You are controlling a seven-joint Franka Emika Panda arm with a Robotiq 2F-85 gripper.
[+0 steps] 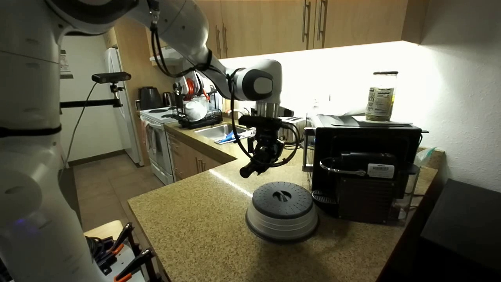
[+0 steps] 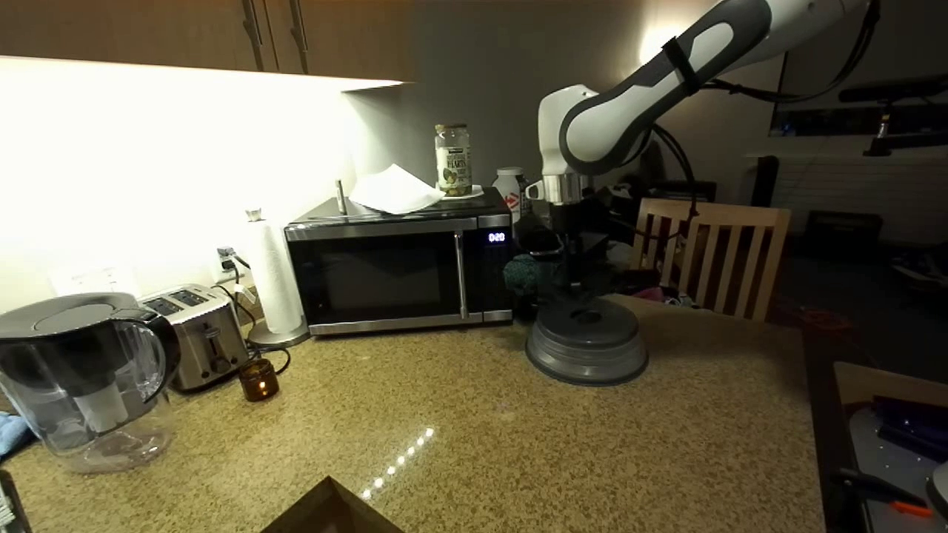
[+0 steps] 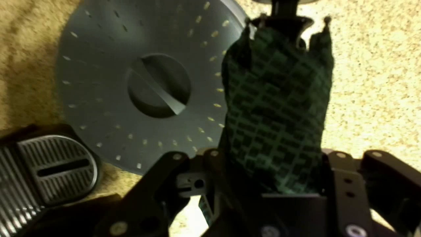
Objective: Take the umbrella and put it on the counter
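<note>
Plainly, you have the umbrella [image 3: 279, 108] already: the gripper [image 3: 274, 158] is closed across its dark green cloth, holding it above the counter [image 1: 188, 223]. Judging by looks, it should be light, soft outside and stiffer within; the cloth could twist, so its middle suits a pinch better than the black end. Just beside it and lower sits the domed dish [image 1: 282, 213], in from the robot-side edge; come down well off its rim. Farther off, toward the back edge, the coffee machine [image 1: 364, 196] and microwave [image 2: 400, 274] stand in the way; favour the robot-side edge.
</note>
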